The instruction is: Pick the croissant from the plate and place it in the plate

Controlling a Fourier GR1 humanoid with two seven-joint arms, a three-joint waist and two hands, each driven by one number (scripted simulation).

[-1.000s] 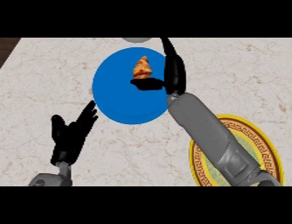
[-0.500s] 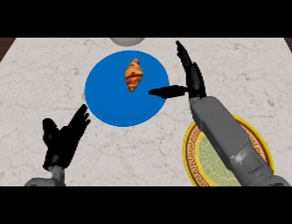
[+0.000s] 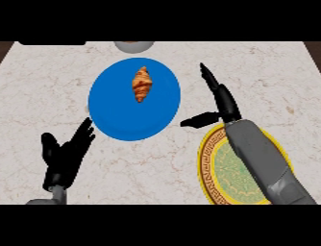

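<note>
Two plates sit on the marble counter (image 3: 21, 96): a blue plate (image 3: 131, 122) toward the middle and a yellow plate (image 3: 216, 158) with a green patterned centre at the lower right, the two lying near each other but apart. There is one croissant (image 3: 142, 84), resting on the upper part of the blue plate with its long axis running up and down in the view; nothing touches it. At the counter's far edge a single grey round object (image 3: 135, 46) shows only in part, and what it is cannot be told. Two hands are in view. The right hand (image 3: 220, 98) is to the right of the blue plate, its fingers stretched straight toward the far edge and its thumb pointing left toward the plate's rim; it is open and holds nothing. Its grey forearm (image 3: 263, 163) lies across the yellow plate and hides much of it. The left hand (image 3: 64, 156) shows at the lower left, just below and left of the blue plate, fingers spread and relaxed, empty.
</note>
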